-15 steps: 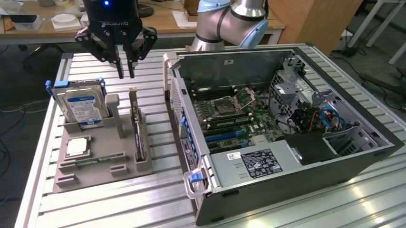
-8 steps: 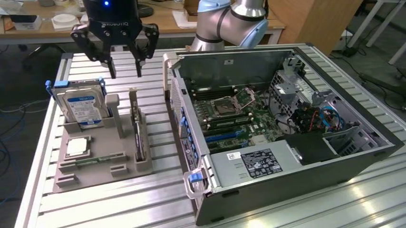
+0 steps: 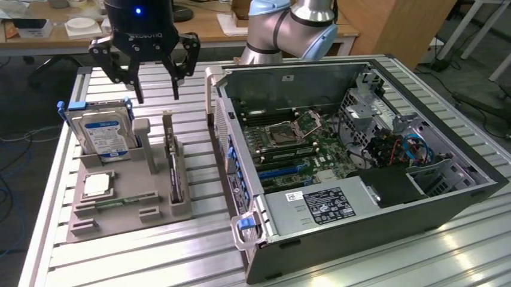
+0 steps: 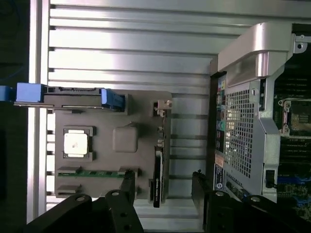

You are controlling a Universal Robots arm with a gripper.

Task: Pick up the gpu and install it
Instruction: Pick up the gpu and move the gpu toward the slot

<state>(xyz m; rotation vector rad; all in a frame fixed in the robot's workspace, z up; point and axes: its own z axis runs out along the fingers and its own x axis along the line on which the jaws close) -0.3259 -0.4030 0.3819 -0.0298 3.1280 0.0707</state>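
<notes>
I see the gripper hanging in the upper left of the exterior view with its two fingers spread wide and nothing between them. It is clear of everything below. Under it, a grey holder sits on the slatted metal table. The gpu stands edge-on in a slot along the holder's right side, with its silver bracket at the far end. From the wrist camera the gpu lines up in the gap between the open fingers. A hard drive with a blue label stands upright at the holder's far left, and a square chip and a green memory stick lie in front of it. The open computer case fills the right of the exterior view, just beside the holder.
</notes>
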